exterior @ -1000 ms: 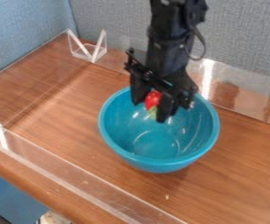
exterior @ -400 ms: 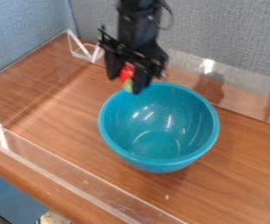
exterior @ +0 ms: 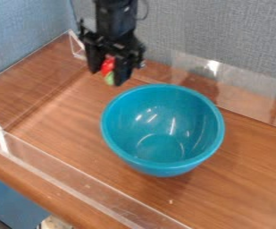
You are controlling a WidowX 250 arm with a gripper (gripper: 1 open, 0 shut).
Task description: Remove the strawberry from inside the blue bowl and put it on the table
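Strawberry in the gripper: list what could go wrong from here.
1. The gripper, shut on the strawberry, holds it above the table; released from up there, the small round fruit could bounce or roll.
2. It hangs close to the blue bowl; set down right there, it might roll against the bowl's side.
3. The clear barrier stands just behind the arm; moving further back could knock it.
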